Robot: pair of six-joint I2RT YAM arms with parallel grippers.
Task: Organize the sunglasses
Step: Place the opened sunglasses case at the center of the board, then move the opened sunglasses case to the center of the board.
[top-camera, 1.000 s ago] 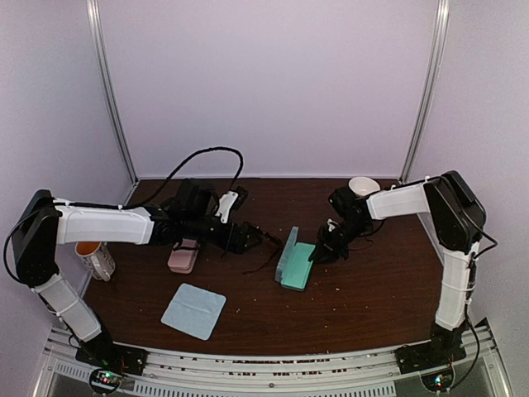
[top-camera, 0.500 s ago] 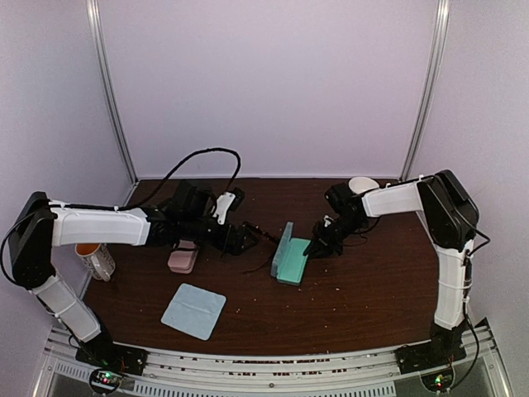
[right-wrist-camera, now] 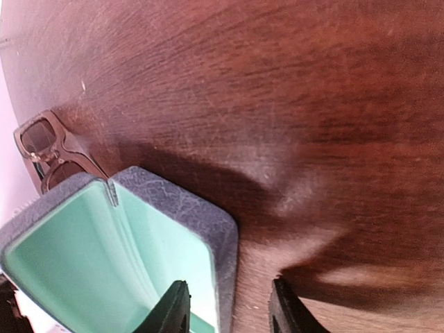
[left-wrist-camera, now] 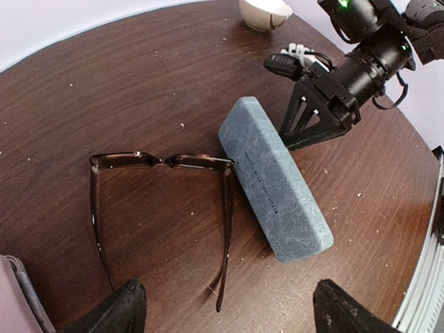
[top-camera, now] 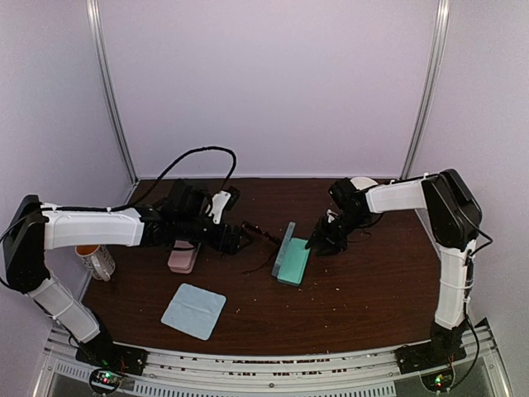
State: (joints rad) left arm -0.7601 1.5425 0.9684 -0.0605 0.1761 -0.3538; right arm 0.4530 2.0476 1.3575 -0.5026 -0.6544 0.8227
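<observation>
A pair of brown thick-framed sunglasses point(left-wrist-camera: 163, 161) lies unfolded on the table, its temples pointing toward my left gripper point(left-wrist-camera: 229, 313). That gripper hangs open above the temple tips with nothing in it. The same sunglasses point(top-camera: 260, 242) sit just left of the grey-blue case point(top-camera: 291, 255), which stands open with a teal lining. My right gripper point(right-wrist-camera: 229, 309) straddles the case's long side wall point(right-wrist-camera: 225, 243), one finger inside and one outside. It is open, with a gap on both sides. The sunglasses point(right-wrist-camera: 41, 142) show beyond the case.
A pink case point(top-camera: 183, 255) lies under the left arm, beside a mug point(top-camera: 97, 259) at the left edge. A light-blue cloth point(top-camera: 193, 310) lies near the front. A white bowl point(top-camera: 362, 184) stands at the back right, behind the right arm.
My right gripper has dragged the open case a little to the left, then opened and let go of its wall. The left arm has drawn back slightly.
</observation>
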